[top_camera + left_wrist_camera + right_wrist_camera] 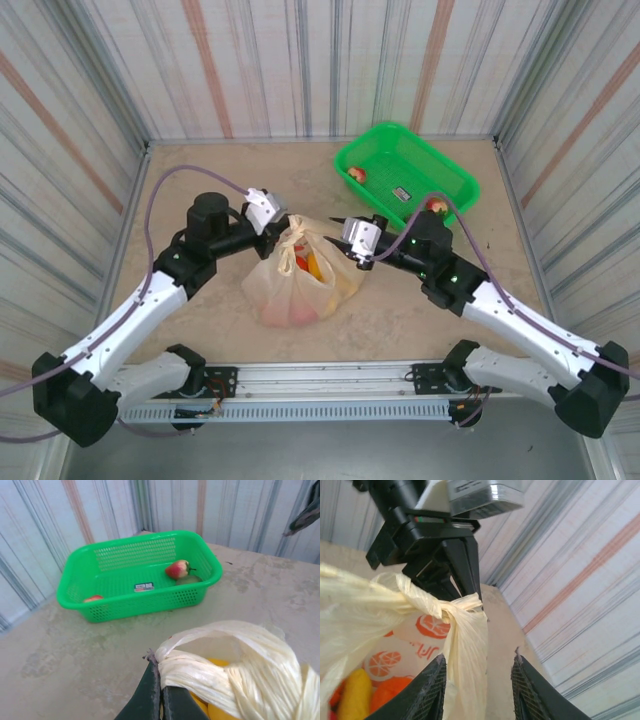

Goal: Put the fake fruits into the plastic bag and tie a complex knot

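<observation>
Left gripper (160, 695) was pressed shut on the plastic bag (298, 278), pinching a bunched handle strand right beside the knot (442, 611). Right gripper (479, 670) stood spread, and the other handle tail hung loose in front of its open fingertips, not touching either finger. The bag sat mid-frame in the overhead view, between the two arms. The fake fruits (355, 695) showed through the film at the lower left of the right wrist view. A few more fruits lay in the green basket (130, 540), upper right in the overhead view. That film looked thin, limp and slick, so a pinch on the flat part would likely slide. The twisted, roped section near the knot was the better hold. The load seemed light but saggy, and a hard pull might stretch or tear the handle.
</observation>
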Tool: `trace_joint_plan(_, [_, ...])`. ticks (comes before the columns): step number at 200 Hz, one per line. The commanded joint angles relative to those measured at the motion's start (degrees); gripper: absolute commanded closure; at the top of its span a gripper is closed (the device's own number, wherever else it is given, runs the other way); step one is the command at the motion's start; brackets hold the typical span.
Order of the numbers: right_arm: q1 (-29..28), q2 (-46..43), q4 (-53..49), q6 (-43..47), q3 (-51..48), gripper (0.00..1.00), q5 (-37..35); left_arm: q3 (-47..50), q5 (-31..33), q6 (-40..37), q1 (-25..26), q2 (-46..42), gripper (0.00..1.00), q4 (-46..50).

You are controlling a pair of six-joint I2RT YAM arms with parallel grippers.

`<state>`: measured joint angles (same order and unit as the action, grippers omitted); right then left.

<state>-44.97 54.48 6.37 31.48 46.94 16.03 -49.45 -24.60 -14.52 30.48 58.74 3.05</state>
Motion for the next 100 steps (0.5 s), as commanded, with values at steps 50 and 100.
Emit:
trace_joint_plan(50, [-0.99,1.26,-25.52,-43.82,15.42,0.70,3.55,4.36,7.81,-2.54,0.98,-2.09,1.00,-7.47])
trace_joint_plan(100, [1.57,14.86,-27.08,-64.18,20.35,0.55,25.19,5.68,8.60,-2.00,1.33,-1.76,1.00,-8.76])
